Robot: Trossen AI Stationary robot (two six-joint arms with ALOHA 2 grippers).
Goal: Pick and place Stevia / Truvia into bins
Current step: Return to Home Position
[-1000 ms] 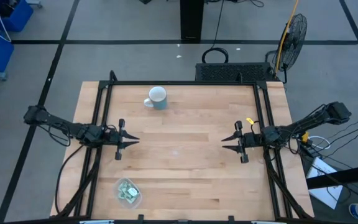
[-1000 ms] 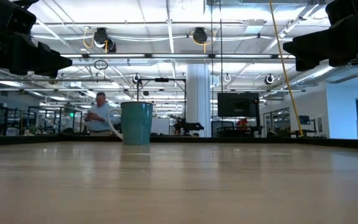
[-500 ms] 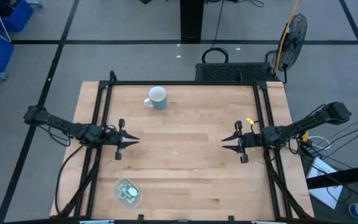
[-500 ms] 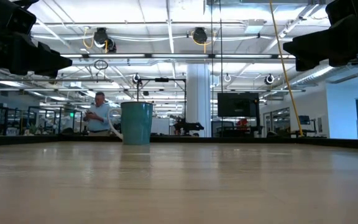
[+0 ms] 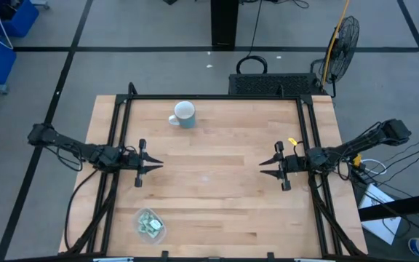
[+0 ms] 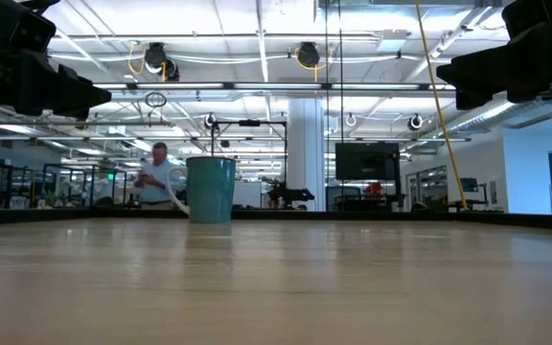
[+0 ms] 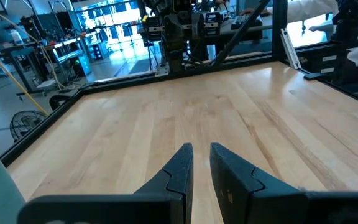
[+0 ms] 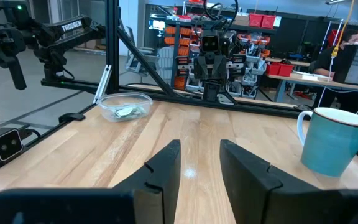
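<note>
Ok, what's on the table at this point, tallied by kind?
Mug: 1
Clear container: 1
Packets: all inside the container, overlapping, so the count cannot be told
Total: 2, plus the uncounted packets

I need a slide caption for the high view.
Packets in bin, mug apart; left gripper and right gripper hover empty.

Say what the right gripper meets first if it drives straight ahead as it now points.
Ahead of the right gripper lies bare table, then, probably, the left gripper facing it; mug and clear container sit aside.
</note>
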